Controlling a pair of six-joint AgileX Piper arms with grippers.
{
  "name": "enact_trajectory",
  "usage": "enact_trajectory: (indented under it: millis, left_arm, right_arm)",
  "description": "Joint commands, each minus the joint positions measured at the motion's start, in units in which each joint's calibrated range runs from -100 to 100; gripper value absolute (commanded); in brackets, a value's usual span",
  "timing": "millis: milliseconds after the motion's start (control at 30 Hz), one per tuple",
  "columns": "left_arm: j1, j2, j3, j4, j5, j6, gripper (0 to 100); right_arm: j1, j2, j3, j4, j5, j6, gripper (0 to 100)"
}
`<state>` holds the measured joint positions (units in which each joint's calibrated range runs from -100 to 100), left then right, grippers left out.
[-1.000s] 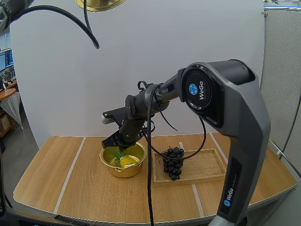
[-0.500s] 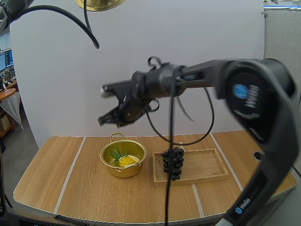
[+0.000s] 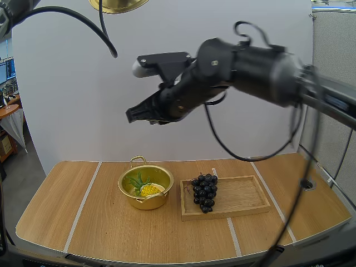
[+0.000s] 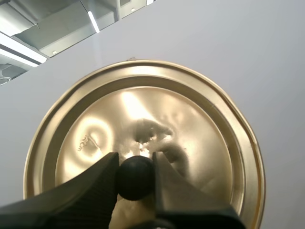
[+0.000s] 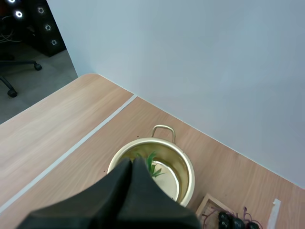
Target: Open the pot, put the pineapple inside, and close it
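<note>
the wooden table (image 3: 100, 222) has pale strips running front to back. on it, left of the middle, sits the open gold pot (image 3: 146, 202), and the pineapple (image 3: 149, 190) lies inside it — yellow body toward the near rim, green leaves toward the far one. just beside the pot, on its right, is the wooden tray (image 3: 245, 196), with a bunch of dark grapes (image 3: 204, 192) at its left end, close to the pot. the right gripper (image 3: 131, 115) hangs high above the table, well clear of the pot, clenched on nothing: in the right wrist view its two fingers lie pressed together as one dark wedge, with the pot and the leaves beneath the tip. higher up, the left gripper (image 4: 135, 161) pinches the black knob (image 4: 135, 179) of the gold lid (image 4: 190, 119) between its tips — the lid is held aloft, well apart from the pot.
</note>
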<state>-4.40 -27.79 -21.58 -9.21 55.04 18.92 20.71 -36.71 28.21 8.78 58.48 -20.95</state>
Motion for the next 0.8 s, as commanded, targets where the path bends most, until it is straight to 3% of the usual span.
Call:
enact_trajectory:
  millis: [0,333,767]
  left_arm:
    - [-0.09,-0.63,-0.58,0.28,-1.97,-0.56,0]
    - [-0.09,-0.63,-0.58,0.28,-1.97,-0.56,0]
    - [-0.09,-0.63,-0.58,0.28,-1.97,-0.56,0]
  right_arm:
    - [-0.2,-16.67,4.8,-3.35,12.88,-0.28,0]
    - [-0.2,-35.56,4.9,-7.86,31.9,-0.28,0]
    - [-0.2,-44.72,10.58,-8.78,41.52,-0.28,0]
